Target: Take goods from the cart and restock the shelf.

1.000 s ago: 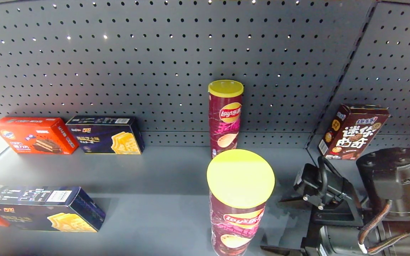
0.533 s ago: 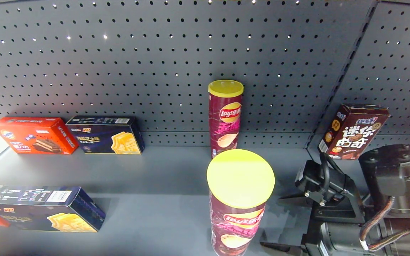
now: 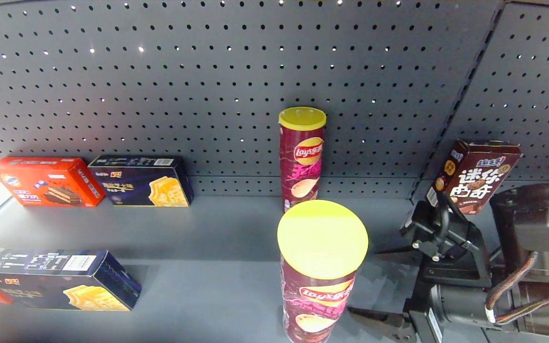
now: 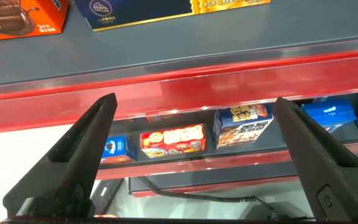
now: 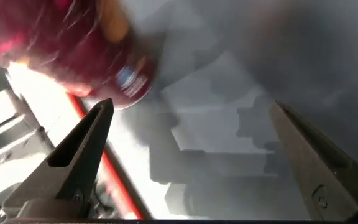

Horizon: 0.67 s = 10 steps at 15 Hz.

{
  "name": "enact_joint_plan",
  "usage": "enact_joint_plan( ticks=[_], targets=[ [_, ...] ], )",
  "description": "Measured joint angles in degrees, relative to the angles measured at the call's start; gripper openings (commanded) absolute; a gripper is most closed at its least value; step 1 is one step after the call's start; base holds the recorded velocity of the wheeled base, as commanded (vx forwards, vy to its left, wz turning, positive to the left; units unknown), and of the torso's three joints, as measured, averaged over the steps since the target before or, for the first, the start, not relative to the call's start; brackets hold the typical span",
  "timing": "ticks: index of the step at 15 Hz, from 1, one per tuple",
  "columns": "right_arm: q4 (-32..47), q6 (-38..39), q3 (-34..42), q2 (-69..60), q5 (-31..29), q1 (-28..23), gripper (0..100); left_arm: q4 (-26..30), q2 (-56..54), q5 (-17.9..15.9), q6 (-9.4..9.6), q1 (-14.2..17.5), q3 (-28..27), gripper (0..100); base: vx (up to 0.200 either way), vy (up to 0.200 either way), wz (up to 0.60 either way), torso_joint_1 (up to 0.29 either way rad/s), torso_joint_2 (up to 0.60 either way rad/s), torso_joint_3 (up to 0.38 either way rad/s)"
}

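Right end effector: jaws are standing wide apart, gripping nothing. The front chip can is standing upright on the shelf, lower centre of the head view, just left of the right arm. In the right wrist view the can is sitting off to one finger's side, not between the jaws. Left end effector: also released and empty, facing the red shelf lip.

Judgement: the can is looking placed, so the step in hand is probably clearing the right arm away from it. Doing it well means keeping the jaws wide and drawing straight back toward the lower right of the frame, with no sideways sweep. A tall, narrow can this near the front edge is likely tipping at a light nudge.

Surroundings: a rear chip can is standing behind it at centre frame, against the pegboard, apart from the front one. A brown biscuit box at right is sitting just above the arm and is the nearest obstacle. An orange box and a navy cracker box at middle left, and a second navy box at lower left, are lying well apart.
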Motion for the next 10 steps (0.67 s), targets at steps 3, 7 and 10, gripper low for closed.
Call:
enact_joint_plan(
  ticks=[3,7,10],
  targets=[
    [-0.4,0.1,-4.2,-4.1,-0.1,-5.8,100,0.0,0.0,0.0,0.02,0.0,0.0,100,0.0,0.0,0.0,0.0,0.0,0.0],
    [-0.3,0.3,-6.1,-13.6,-0.3,-16.7,100,0.0,0.6,-0.1,0.05,-0.1,0.0,100,0.0,0.0,0.0,0.0,0.0,0.0],
    [-0.1,0.5,-3.5,-22.8,-0.3,-26.5,100,0.0,1.0,-0.2,0.05,-0.2,0.0,100,0.0,0.0,0.0,0.0,0.0,0.0]
  ],
)
